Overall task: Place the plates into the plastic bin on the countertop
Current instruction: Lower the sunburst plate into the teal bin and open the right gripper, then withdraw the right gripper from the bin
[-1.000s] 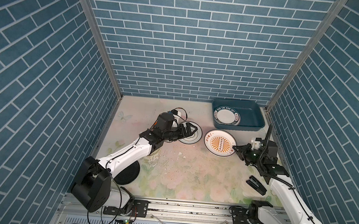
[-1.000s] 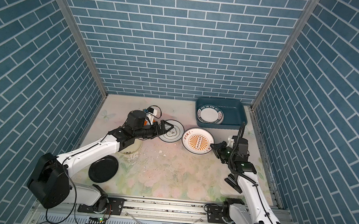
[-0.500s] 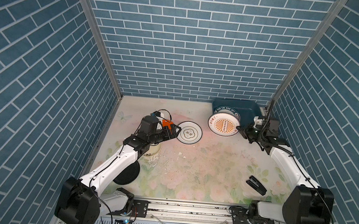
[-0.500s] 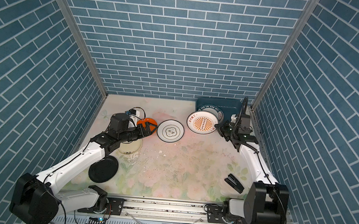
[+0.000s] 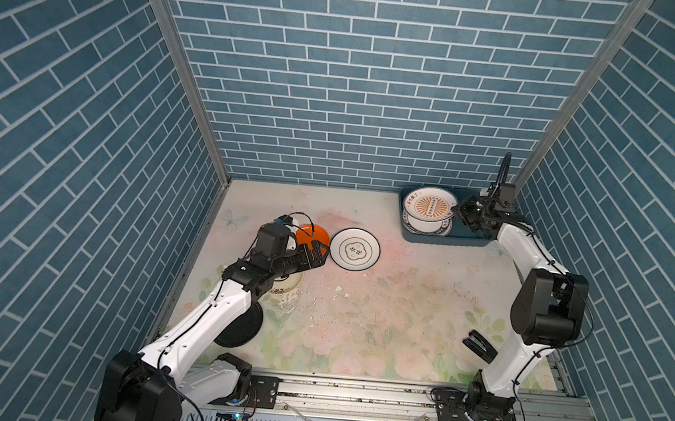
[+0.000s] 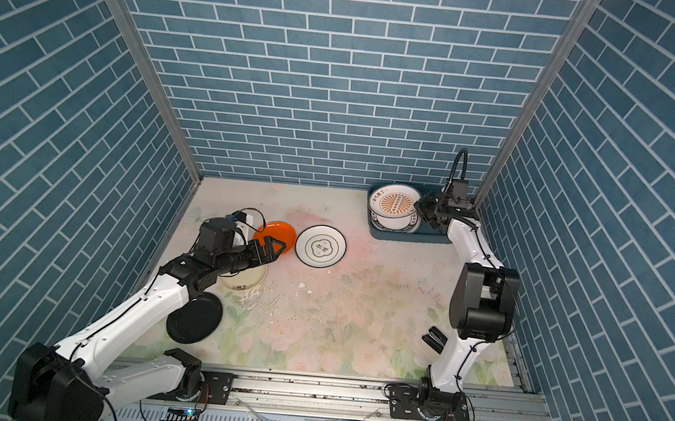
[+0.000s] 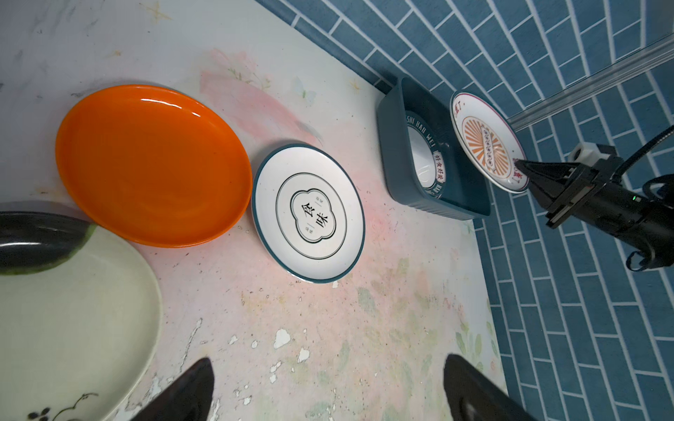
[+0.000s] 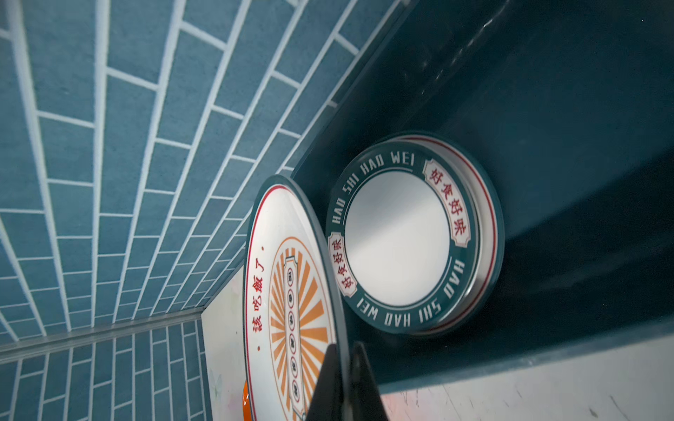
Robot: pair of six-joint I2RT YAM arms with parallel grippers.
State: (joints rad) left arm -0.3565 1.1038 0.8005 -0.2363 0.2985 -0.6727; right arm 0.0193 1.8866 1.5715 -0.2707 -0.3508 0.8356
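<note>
From my seat, the right pincer (image 5: 456, 209) is clamped on the rim of the sunburst plate (image 5: 430, 205); the right wrist view shows the plate's edge pinched between the two fingers (image 8: 328, 379). I have that plate tilted above the left end of the plastic bin (image 5: 466, 243), which sits in the far right corner of the bench (image 5: 381, 307). Below it a lettered plate (image 8: 397, 237) lies flat in the bin on top of another plate. I cannot tell whether the sunburst plate touches them.

My left pincer (image 6: 272, 249) is spread wide with nothing between its fingers (image 7: 189, 393). In both top views it overlaps the near edge of the orange plate (image 6: 275, 231), towards the far left of the bench. Just beside that plate, to its right, lies the teal-rimmed plate (image 5: 354, 249). The cream plate (image 6: 244, 280) lies partly under my left arm, and the black plate (image 6: 195, 318) lies nearer the front left edge. A stapler (image 5: 480, 347) rests near the right edge, by the right arm.
</note>
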